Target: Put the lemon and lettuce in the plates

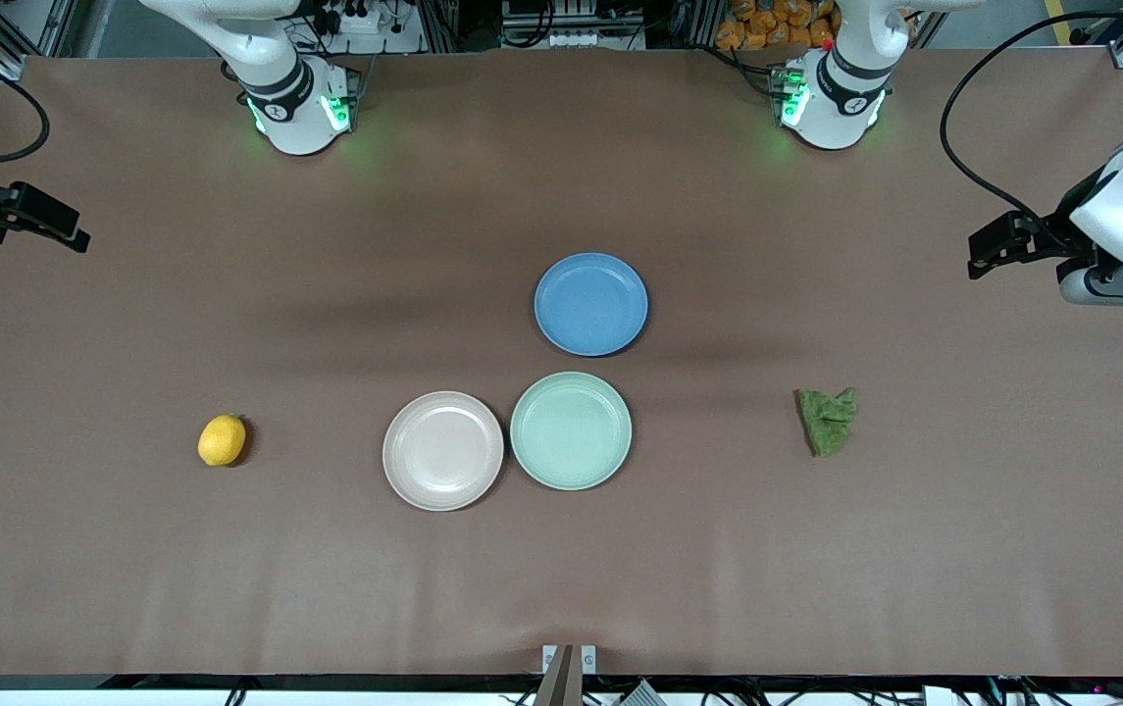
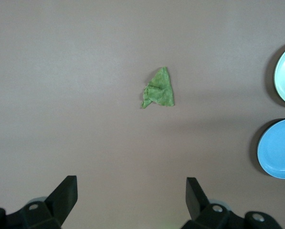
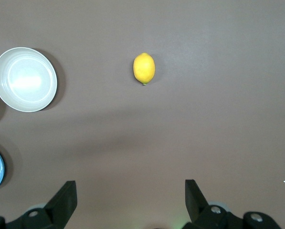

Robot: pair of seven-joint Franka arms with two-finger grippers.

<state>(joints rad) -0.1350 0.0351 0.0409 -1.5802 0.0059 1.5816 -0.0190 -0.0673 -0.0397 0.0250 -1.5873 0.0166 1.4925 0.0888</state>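
Both grippers hang with fingers spread wide and hold nothing: the left gripper [image 2: 131, 200] is up over the table [image 1: 561, 588] at the left arm's end, the right gripper [image 3: 131, 202] up over the right arm's end, each apparently parked high so its wrist camera takes in its own target. The lemon [image 1: 222, 439] lies alone on the bare cloth toward the right arm's end, well apart from the pinkish-beige plate [image 1: 442, 450], which is the closest dish to it. The lettuce [image 1: 827, 420] lies flat toward the left arm's end, well apart from the mint green plate [image 1: 571, 430], its closest dish. These two plates sit side by side with rims almost touching at mid-table, and the blue plate [image 1: 590, 303] sits just beside them, farther from the front camera. This layout seems to give each arm one item and one plate on its own side, so neither need cross the other. Nothing is placed yet; all three plates are bare.
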